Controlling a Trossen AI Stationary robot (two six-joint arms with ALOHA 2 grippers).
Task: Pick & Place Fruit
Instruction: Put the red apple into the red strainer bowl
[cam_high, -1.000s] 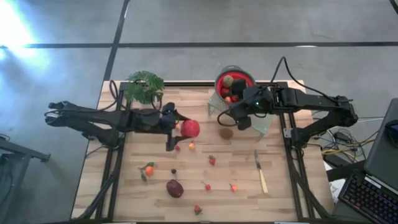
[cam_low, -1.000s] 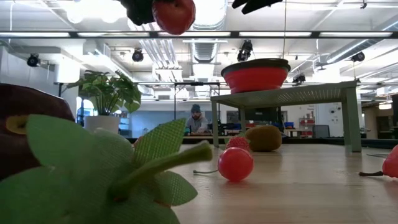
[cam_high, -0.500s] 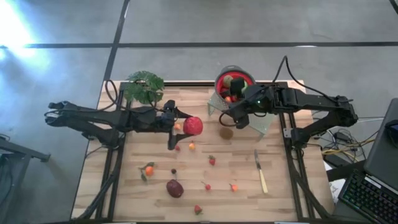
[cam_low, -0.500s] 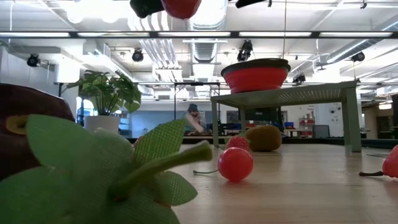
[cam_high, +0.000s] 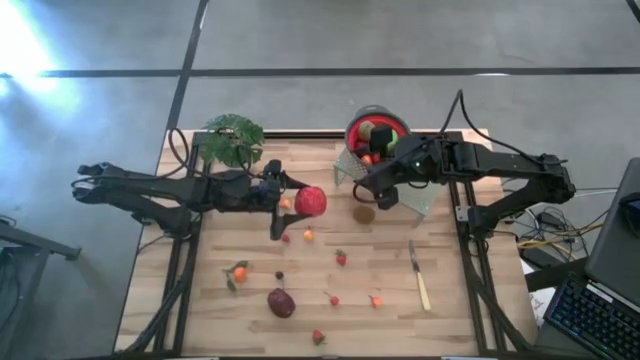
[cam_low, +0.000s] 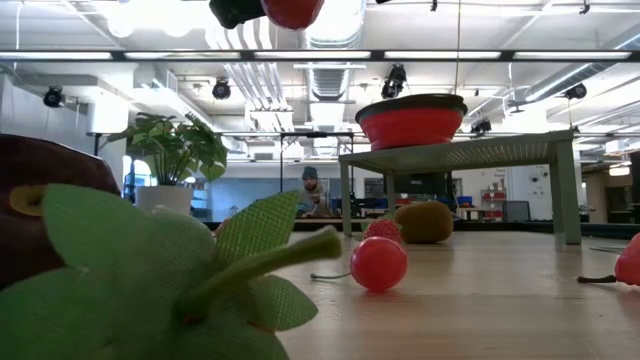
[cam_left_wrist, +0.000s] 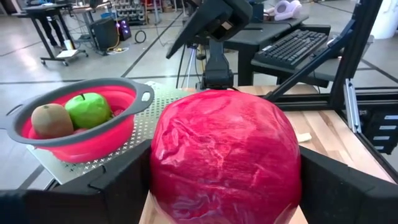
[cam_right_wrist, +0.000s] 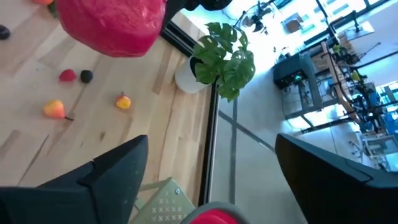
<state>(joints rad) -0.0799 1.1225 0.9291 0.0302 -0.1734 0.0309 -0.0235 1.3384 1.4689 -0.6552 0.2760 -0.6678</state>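
**A:** Where is the fruit relative to the tools?

**B:** The left tool (cam_high: 292, 202) holds a red apple (cam_high: 309, 201) between its fingers, lifted above the wooden desk (cam_high: 200, 300), left of centre. In the left wrist view the apple fills the gap between the two dark fingers (cam_left_wrist: 118, 186). The right tool (cam_high: 380, 195) hangs empty, fingers spread wide, just beside a red bowl (cam_high: 377, 128) that sits on a perforated raised stand (cam_high: 425, 200) at the desk's far edge.

**A:** What else is around?

**B:** The bowl already holds a green apple (cam_left_wrist: 90, 110) and a kiwi (cam_left_wrist: 52, 120). Another kiwi (cam_high: 364, 213) lies on the desk just below the right tool. Nearer the front lie a maroon plum (cam_high: 281, 302), small strawberries (cam_high: 340, 258) and small orange fruits (cam_high: 238, 273). A knife (cam_high: 418, 275) lies toward the right side, and a potted plant (cam_high: 232, 140) stands at the far left corner. The space between apple and bowl is open, though the right tool sits near the stand.

**A:** How are the arms posed?

**B:** The left arm reaches in high from the left edge, stretched nearly straight. The right arm reaches in from the right, bent at the elbow, wrist beside the bowl.
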